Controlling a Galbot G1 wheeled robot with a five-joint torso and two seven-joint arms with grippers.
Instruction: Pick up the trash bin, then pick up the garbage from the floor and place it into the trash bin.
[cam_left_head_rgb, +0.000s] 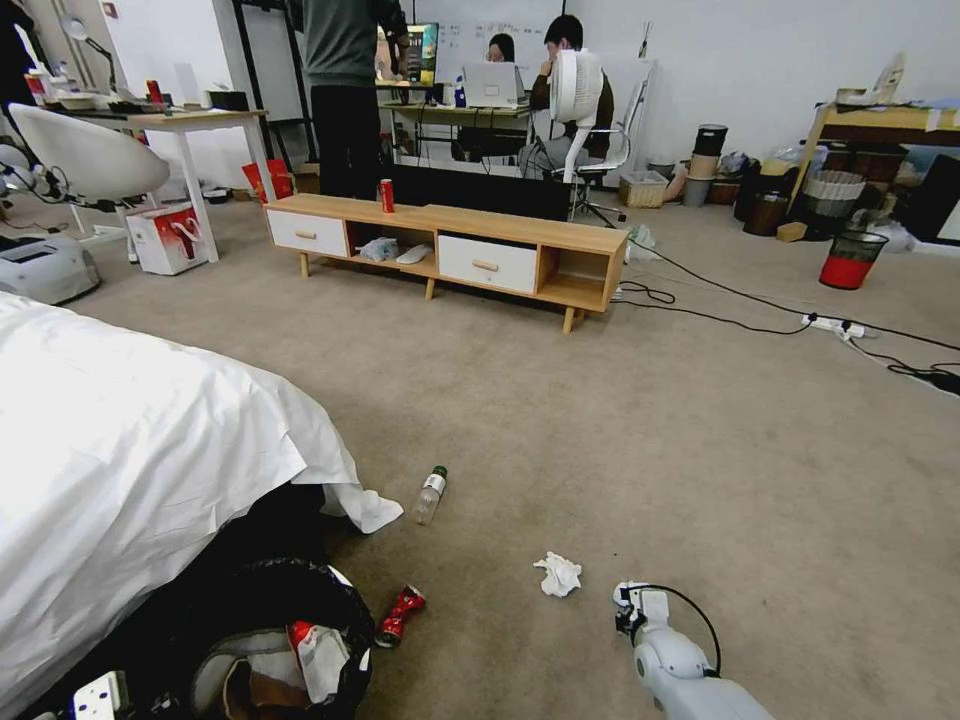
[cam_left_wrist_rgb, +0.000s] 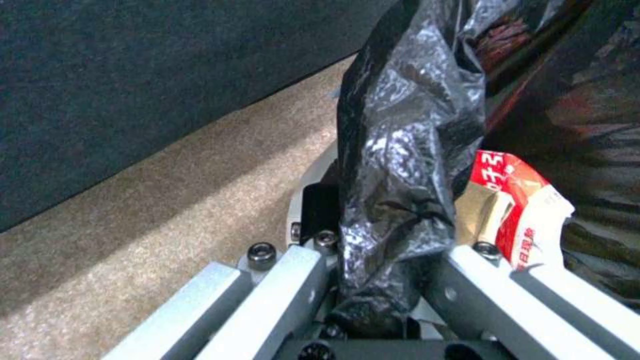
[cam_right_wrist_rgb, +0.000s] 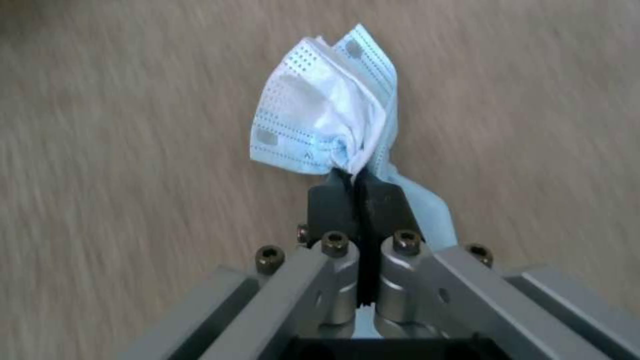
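Right gripper (cam_right_wrist_rgb: 357, 182) clamped on crumpled face mask (cam_right_wrist_rgb: 327, 125) above carpet; we judge it light, soft, held by pinched fold. Left gripper (cam_left_wrist_rgb: 373, 280) pinches trash bin (cam_left_head_rgb: 290, 620) bag rim beside bed.

One trash bin (cam_left_head_rgb: 300, 600) with a black liner stands by the bed, holding one red-and-white packet (cam_left_head_rgb: 318, 650). On the floor lie three loose pieces of garbage: one clear bottle (cam_left_head_rgb: 431, 494) with a green cap, one crumpled white tissue (cam_left_head_rgb: 558, 574), and one crushed red can (cam_left_head_rgb: 401, 613). One pale blue face mask (cam_right_wrist_rgb: 327, 125) is pinched in the right wrist view. One upright red can (cam_left_head_rgb: 386, 195) stands on the low cabinet (cam_left_head_rgb: 520, 232), which has two white drawers. One red-and-black mesh bin (cam_left_head_rgb: 851, 259) stands far off.
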